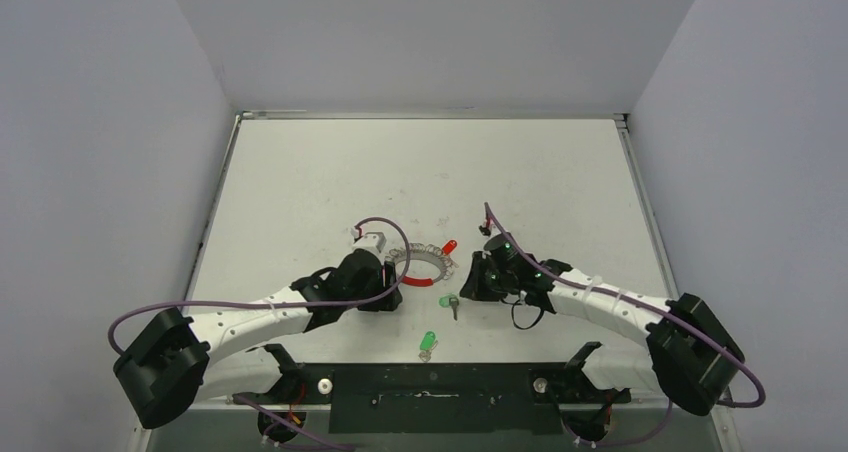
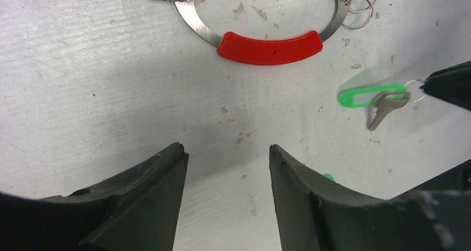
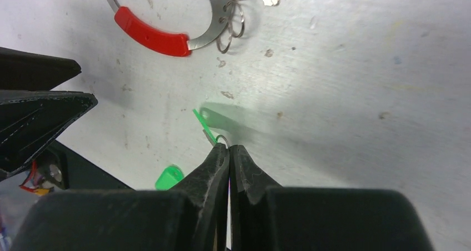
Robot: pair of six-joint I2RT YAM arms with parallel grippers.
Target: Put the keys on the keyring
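Right wrist: right claw (image 3: 229,146) clenched on key (image 3: 203,123), blade hidden; left claw (image 2: 228,151) released.

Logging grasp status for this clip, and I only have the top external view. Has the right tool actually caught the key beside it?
Observer: Yes; the right wrist view shows the right tool shut on the green-tagged key's small ring.
Operator: And the other arm?
Observer: The left tool is open and empty, over bare table, short of the red sleeve on the keyring.
Operator: Anything on that keyring?
Observer: Small split rings hang along its band.
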